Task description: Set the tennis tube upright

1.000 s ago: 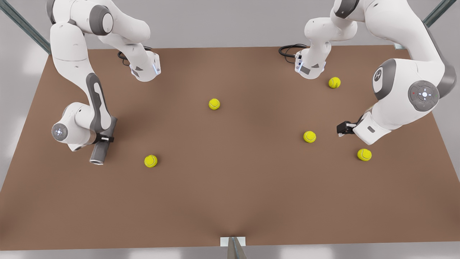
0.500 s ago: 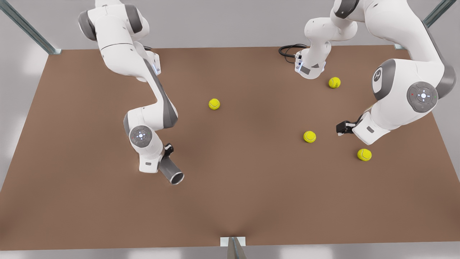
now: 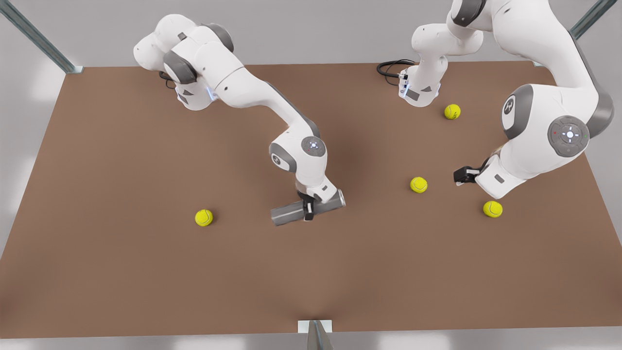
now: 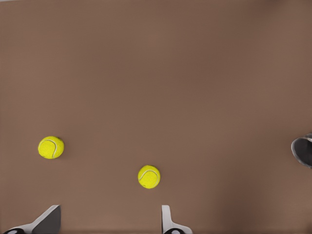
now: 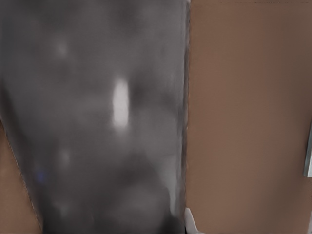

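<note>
Right gripper [image 3: 308, 210] is clamped across the middle of the tennis tube [image 3: 291, 214], its dark fingers pressed to either side of the grey cylinder. The tube lies tilted close to level over the brown table [image 3: 121, 272], one end toward the front view's left and slightly nearer the camera, the other running off under the white wrist. In the right wrist view the tube [image 5: 97, 122] is a dull grey metallic wall with a pale glint, the table beside it. Whether anything is inside cannot be told.

To the front view's left of the tube, about level with it, sits a tennis ball [image 3: 204, 217], well apart. To the tube's right, a second ball [image 3: 492, 209] lies well apart, and a third ball [image 3: 418, 184] is closer to the tube and a little farther back.

Just beyond that third ball, the left gripper [image 3: 457, 176] waits above the table, fingers [image 4: 168, 222] spread apart; its wrist view looks over two balls [image 4: 149, 176] [image 4: 51, 147] with the tube's end [image 4: 303, 150] at the frame's edge.

Farthest from the tube, a fourth ball [image 3: 452, 111] rests beside an arm's base [image 3: 420, 90].
</note>
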`<state>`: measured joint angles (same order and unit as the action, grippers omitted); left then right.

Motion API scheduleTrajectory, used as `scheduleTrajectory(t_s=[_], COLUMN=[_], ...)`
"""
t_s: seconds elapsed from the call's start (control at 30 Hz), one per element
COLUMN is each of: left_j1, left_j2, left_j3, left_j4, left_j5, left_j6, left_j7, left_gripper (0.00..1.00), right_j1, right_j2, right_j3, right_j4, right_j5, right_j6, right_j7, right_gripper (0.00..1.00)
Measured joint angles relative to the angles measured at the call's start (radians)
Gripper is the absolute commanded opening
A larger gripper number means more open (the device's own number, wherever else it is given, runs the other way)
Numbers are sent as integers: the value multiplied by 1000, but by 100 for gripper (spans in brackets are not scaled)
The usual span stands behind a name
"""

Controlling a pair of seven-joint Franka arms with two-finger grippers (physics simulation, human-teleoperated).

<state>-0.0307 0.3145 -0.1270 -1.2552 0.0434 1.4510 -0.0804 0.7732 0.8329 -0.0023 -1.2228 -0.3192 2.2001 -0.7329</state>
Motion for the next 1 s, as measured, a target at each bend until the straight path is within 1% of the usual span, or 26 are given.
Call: scheduleTrajectory(t_s=[0.07,0.13,0.23,0.43,0.53,0.57,0.6,0.63,1.0], left_j1=[0,0,0,-1,-7,-10,-12,-12,-22], left_j2=[1,3,7,13,13,13,13,13,12], left_j3=[0,0,0,-1,-1,-2,-2,-2,-2], left_j4=[0,0,0,1,2,2,2,2,4], left_j5=[1,2,4,4,4,4,4,4,5], left_j6=[1,2,2,2,2,2,2,2,1], left_j7=[-1,-1,-2,-2,-3,-3,-3,-3,-16], left_gripper=[100,100,100,100,100,100,100,100,100], right_j1=[34,50,73,98,110,115,117,119,128], right_j2=[64,93,108,142,167,171,173,175,168], right_j3=[-8,-12,-15,-27,-37,-39,-40,-40,-44], right_j4=[79,110,113,109,114,116,117,117,135], right_j5=[1,5,27,189,231,238,243,246,256], right_j6=[6,10,12,13,19,21,23,27,45], right_j7=[-25,-41,-38,16,43,51,60,68,116], right_gripper=[72,72,72,72,72,76,91,100,100])
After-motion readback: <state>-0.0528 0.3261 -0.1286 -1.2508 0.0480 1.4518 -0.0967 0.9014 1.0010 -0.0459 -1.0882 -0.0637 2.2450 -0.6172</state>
